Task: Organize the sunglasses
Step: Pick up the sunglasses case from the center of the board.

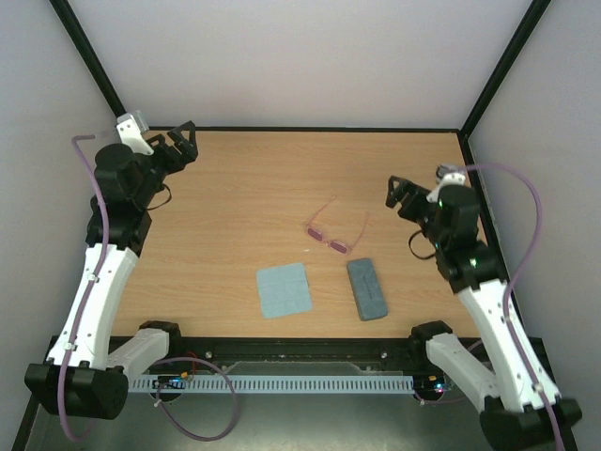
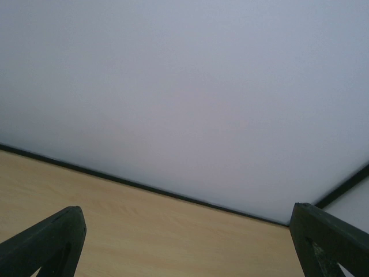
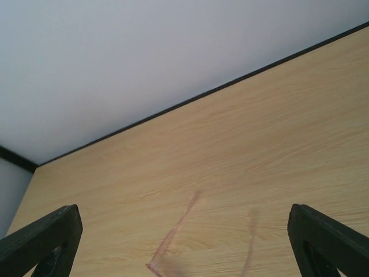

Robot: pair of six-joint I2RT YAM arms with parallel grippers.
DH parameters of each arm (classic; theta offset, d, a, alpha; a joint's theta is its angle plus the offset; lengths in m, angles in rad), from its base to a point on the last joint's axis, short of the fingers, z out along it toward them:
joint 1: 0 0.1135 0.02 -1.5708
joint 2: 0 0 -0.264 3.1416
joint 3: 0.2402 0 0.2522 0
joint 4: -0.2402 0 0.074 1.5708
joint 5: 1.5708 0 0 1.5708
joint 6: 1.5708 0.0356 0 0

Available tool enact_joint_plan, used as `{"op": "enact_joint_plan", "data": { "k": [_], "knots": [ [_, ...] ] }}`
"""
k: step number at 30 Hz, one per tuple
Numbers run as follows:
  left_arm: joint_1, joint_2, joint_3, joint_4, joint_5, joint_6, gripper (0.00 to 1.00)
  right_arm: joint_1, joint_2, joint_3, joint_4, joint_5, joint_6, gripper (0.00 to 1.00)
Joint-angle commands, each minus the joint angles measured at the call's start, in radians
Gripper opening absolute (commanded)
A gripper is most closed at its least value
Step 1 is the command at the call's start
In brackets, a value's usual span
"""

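The sunglasses [image 1: 333,232], thin pink frame with both arms unfolded, lie on the wooden table [image 1: 235,207] near its middle. In the right wrist view the two slim arms of the sunglasses [image 3: 173,239] show at the bottom, between the spread fingers. My right gripper [image 1: 406,195] hangs open to the right of them, apart from them. My left gripper [image 1: 178,143] is open at the far left corner, far from the sunglasses; its view shows only bare table and wall between the fingertips [image 2: 52,239].
A grey-blue oblong case [image 1: 366,288] lies just in front of the sunglasses to the right. A light blue square cloth [image 1: 284,289] lies to its left. White walls with black frame bars close in the back and both sides.
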Motion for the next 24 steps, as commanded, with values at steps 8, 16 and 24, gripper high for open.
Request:
{"op": "enact_joint_plan", "data": {
  "k": [8,16,24],
  "knots": [
    [0.050,0.030,-0.192,-0.179,0.566,-0.175,1.00,0.005,0.340,0.020,-0.212,-0.285,0.097,0.99],
    [-0.114,-0.179,-0.383,-0.225,0.450,-0.212,0.99,0.068,0.172,-0.207,-0.254,-0.163,0.232,0.99],
    [-0.278,-0.283,-0.518,-0.146,0.412,-0.280,1.00,0.113,0.028,-0.353,-0.278,-0.095,0.345,0.99]
  ]
}}
